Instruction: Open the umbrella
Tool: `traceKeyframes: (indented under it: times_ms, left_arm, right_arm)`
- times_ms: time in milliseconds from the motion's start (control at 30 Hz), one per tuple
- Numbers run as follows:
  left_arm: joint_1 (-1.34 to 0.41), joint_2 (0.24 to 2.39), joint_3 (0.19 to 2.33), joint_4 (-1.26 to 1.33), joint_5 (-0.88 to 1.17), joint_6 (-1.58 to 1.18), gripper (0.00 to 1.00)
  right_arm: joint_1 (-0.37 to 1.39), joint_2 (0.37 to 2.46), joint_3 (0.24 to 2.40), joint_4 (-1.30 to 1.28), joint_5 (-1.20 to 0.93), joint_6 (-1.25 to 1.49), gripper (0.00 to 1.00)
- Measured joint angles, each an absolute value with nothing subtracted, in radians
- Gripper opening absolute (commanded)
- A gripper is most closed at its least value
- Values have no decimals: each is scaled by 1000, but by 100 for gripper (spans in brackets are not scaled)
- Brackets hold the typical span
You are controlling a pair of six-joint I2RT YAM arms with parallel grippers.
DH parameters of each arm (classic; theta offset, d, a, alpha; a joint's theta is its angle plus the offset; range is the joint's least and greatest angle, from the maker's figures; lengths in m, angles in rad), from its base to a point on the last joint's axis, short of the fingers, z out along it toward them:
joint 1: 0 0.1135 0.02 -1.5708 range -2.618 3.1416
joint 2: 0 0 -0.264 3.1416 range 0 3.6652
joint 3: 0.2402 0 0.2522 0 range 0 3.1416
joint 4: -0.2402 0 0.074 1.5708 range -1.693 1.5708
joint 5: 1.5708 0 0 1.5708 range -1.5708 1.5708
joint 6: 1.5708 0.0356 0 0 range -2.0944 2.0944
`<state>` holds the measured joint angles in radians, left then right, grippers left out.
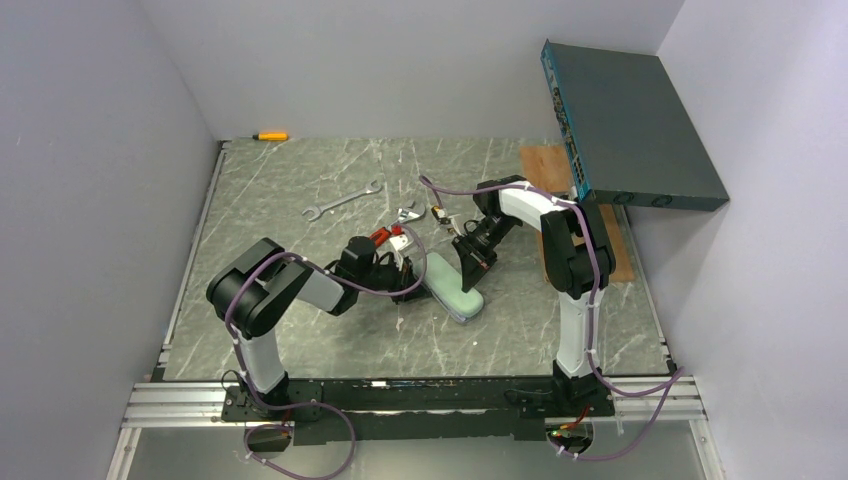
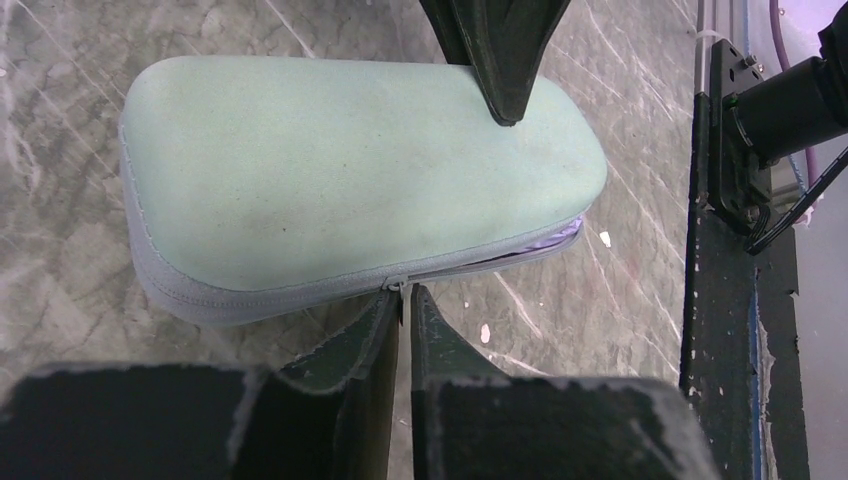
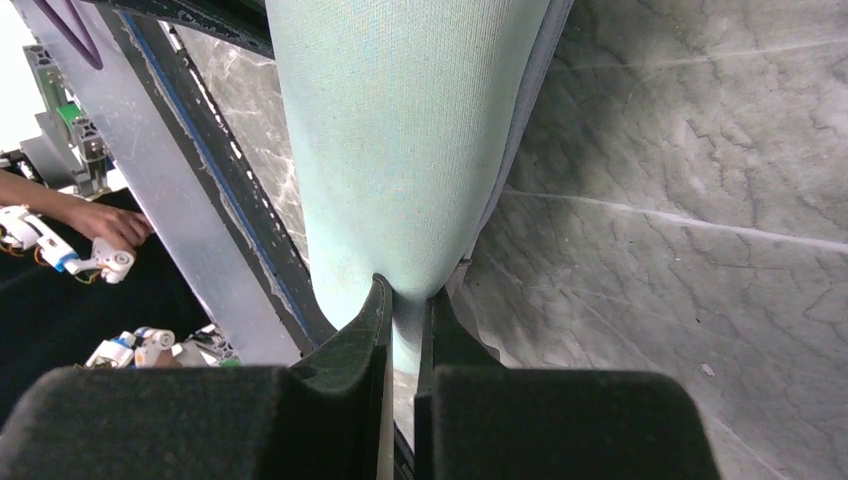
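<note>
Left hand [image 2: 403, 300] pinches zipper pull [image 2: 403, 286]; right hand [image 3: 405, 305] grips diagonal case [image 2: 340, 170], umbrella [image 2: 545, 243] inside.

Nearly all of the umbrella [image 2: 548, 243] is hidden inside the case [image 2: 350, 170]; only a lavender sliver shows at its unzipped corner. What the left gripper [image 2: 403, 296] pinches at the case's zip is the zipper pull. The red-and-white bits [image 1: 392, 238] just beyond the case cannot be named.
</note>
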<state>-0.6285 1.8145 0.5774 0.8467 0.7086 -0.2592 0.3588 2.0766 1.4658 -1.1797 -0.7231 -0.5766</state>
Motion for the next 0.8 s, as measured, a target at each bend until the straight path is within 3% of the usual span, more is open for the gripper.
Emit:
traceKeyframes:
  times_ms: [67,100,800]
  left_arm:
    - [-628,1814,579,845,704,-263,1]
    - [-629,1814,579,844,699,-268,0]
    - [-497,1700,557,715,595,-142,0]
  right_arm:
    - [358,2077,1465,-1180,-723,-574,0]
    - [358,2077,1465,-1180,-723,-574,0]
    - [382,2064,1466,-1178,-719,-696,0]
